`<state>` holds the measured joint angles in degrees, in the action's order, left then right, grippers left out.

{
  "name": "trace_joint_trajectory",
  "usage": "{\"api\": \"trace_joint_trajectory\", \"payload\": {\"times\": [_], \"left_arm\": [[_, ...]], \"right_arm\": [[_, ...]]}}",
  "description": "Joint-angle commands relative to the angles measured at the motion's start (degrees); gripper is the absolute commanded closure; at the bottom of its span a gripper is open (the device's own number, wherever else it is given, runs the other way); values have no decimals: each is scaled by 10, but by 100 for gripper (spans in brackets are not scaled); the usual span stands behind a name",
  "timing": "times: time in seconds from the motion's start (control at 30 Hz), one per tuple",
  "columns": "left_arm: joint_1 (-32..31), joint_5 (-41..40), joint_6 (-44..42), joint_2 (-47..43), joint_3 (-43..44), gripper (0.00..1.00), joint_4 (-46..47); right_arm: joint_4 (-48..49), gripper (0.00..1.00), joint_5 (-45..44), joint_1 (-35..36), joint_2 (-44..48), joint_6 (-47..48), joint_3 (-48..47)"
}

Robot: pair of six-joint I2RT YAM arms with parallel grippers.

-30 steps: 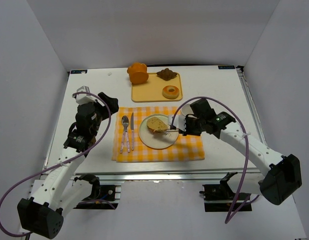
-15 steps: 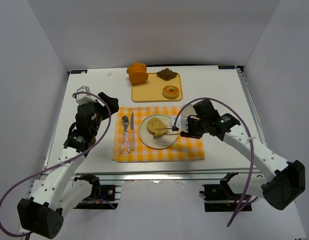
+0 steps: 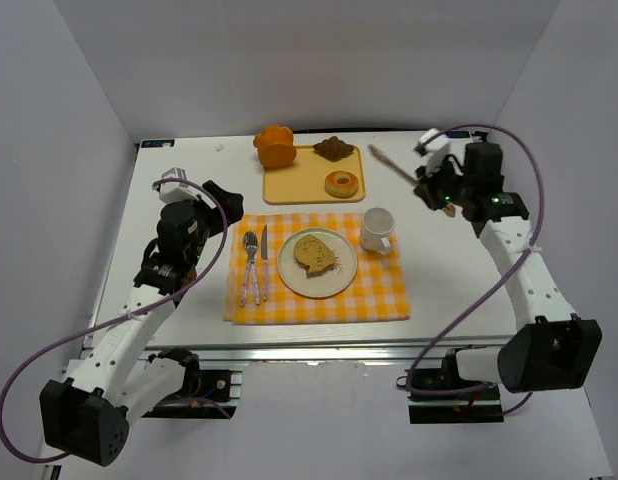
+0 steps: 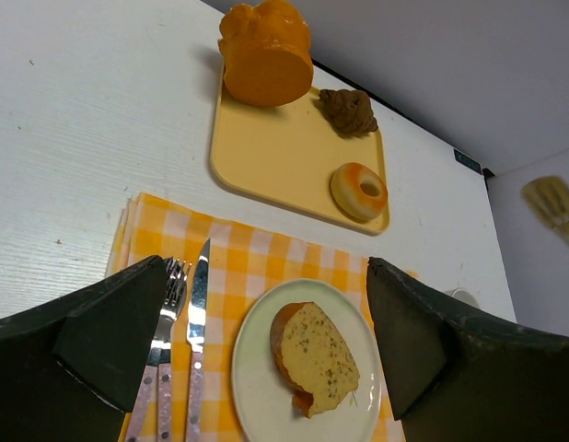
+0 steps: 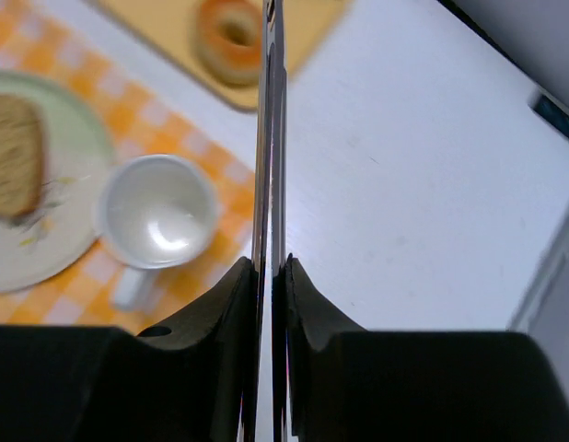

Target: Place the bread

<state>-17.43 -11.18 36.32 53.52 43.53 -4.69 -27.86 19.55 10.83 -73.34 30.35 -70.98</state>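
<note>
The bread [image 3: 314, 251] lies flat on the plate [image 3: 294, 278], a bit toward the far side. The plate sits on a yellow checked cloth [image 3: 379, 300] on the worktop [image 3: 439, 265]. A fork [image 3: 249, 265] and a knife [image 3: 261, 262] lie just left of the plate, and a cup [image 3: 376, 228] stands just right of it. The right claw [image 5: 272, 276] is well apart from the plate, over the far right side, clenched on a thin flat tool [image 3: 391, 165]. The left claw [image 4: 264, 269] is spread wide with nothing in it, up near the cloth's far left corner
</note>
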Motion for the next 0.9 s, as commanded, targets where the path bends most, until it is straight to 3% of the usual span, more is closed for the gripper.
{"api": "trace_joint_trajectory", "payload": {"times": [0.0,0.07,0.1,0.13,0.23,0.47,0.53,0.6,0.7,0.87], "left_arm": [[3,14,2,0,9,2,17],[3,16,3,3,6,2,20],[3,16,4,4,6,2,22],[3,16,5,4,4,2,22],[3,17,5,7,2,2,24],[5,19,4,12,-5,2,20],[5,17,7,12,-8,2,23],[6,17,9,12,-13,2,30],[6,20,10,14,-12,2,36],[9,24,6,24,-4,2,37]], "right_arm": [[141,100,-13,-88,-14,-142,34],[189,95,-60,-127,-26,-175,96],[211,89,-84,-131,-32,-184,115],[245,76,-113,-140,-50,-190,131],[291,65,-126,-164,-99,-218,170],[335,50,-142,-180,-184,-240,177],[336,38,-142,-180,-202,-238,180],[332,36,-140,-181,-216,-232,180],[313,22,-131,-182,-243,-227,169],[288,16,-121,-189,-248,-217,155]]}}
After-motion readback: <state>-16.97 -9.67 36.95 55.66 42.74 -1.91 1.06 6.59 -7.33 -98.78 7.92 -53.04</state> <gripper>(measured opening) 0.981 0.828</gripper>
